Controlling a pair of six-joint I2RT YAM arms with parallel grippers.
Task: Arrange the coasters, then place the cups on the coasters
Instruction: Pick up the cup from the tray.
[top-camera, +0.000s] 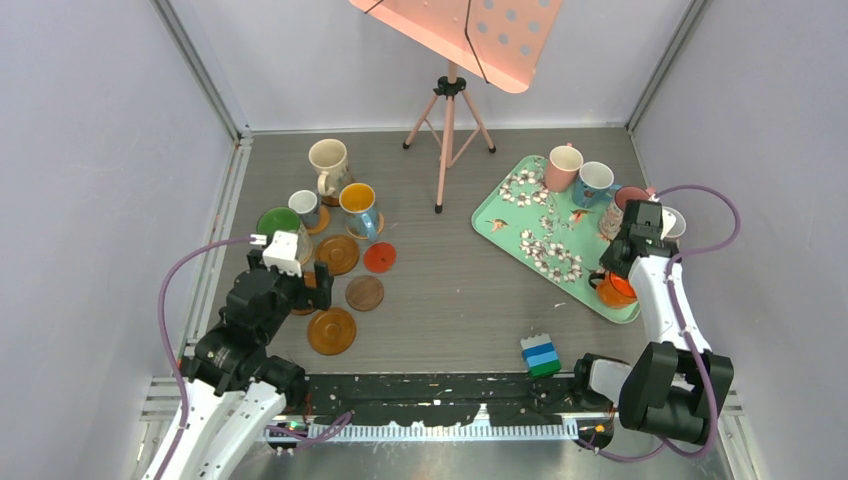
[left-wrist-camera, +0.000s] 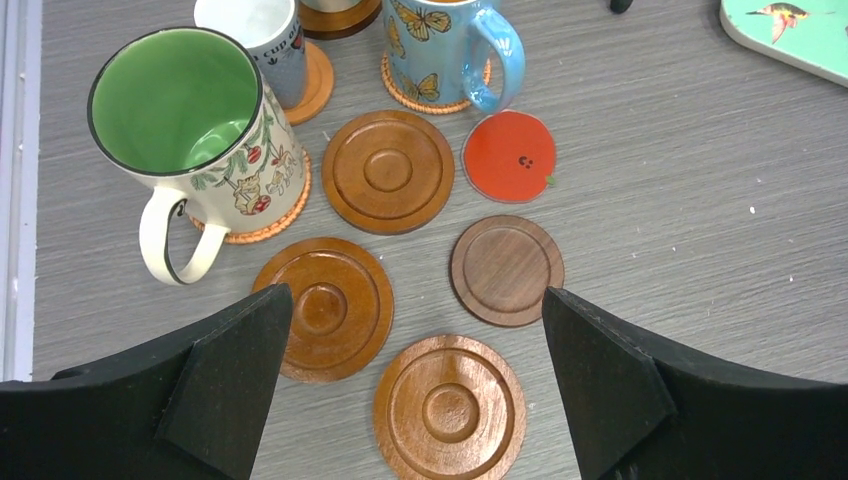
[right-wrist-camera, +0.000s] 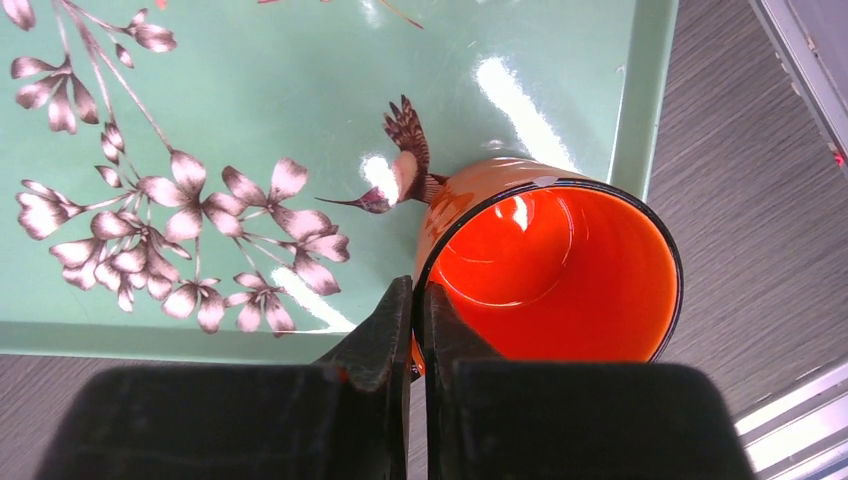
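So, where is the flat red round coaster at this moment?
In the top view the flat red round coaster lies on the left side of the table, just below the blue butterfly mug and right of a brown grooved wooden coaster.

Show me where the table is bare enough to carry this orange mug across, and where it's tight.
Bare: the wide table strip between the red coaster and the floral tray, from the tripod legs down to the toy bricks. Crowded: the coaster cluster with mugs at left, and the tray's right corner around the orange mug in the right gripper.
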